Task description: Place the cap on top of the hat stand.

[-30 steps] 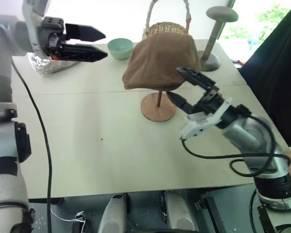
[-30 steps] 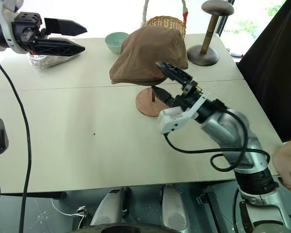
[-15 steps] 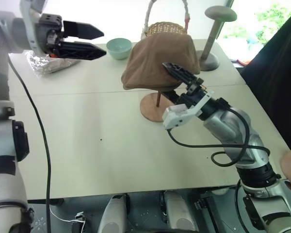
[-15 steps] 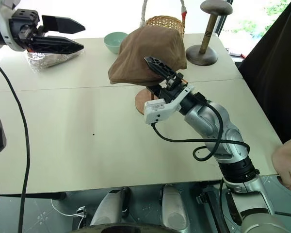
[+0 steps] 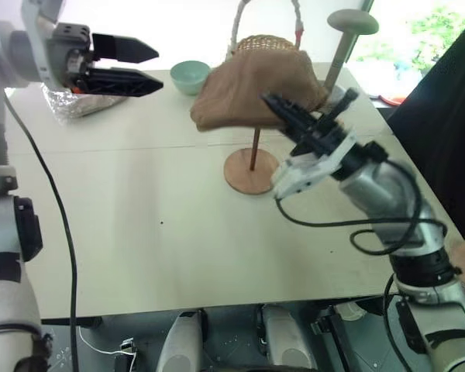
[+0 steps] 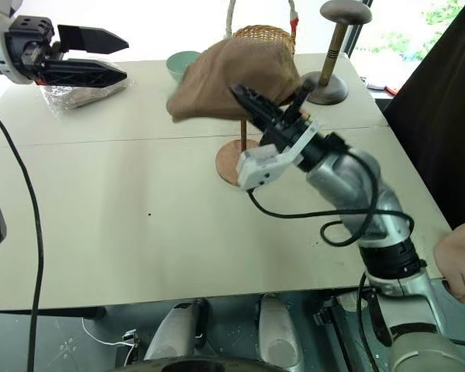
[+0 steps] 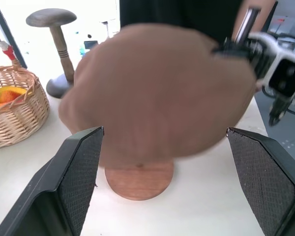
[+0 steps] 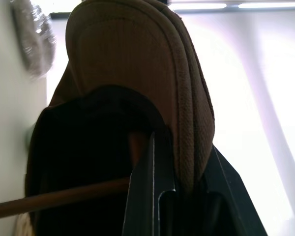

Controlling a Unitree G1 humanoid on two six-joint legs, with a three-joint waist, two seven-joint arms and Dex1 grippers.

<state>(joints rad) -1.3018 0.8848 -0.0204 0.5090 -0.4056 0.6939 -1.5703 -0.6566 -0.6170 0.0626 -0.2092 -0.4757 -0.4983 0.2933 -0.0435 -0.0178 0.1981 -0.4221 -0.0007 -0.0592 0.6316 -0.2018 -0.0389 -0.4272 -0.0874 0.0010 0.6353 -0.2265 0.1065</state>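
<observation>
Cap (image 5: 252,91) tilted over hat stand (image 5: 253,167), right gripper (image 5: 294,116) jaws clamping its edge, left gripper (image 5: 136,66) jaws wide

Hat stand (image 5: 253,166) disc top hidden under cap (image 5: 248,93).

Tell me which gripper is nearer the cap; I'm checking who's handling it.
Right. The right gripper is shut on the cap at its near edge, over the hat stand. The left gripper hangs open, apart to the cap's left.
</observation>
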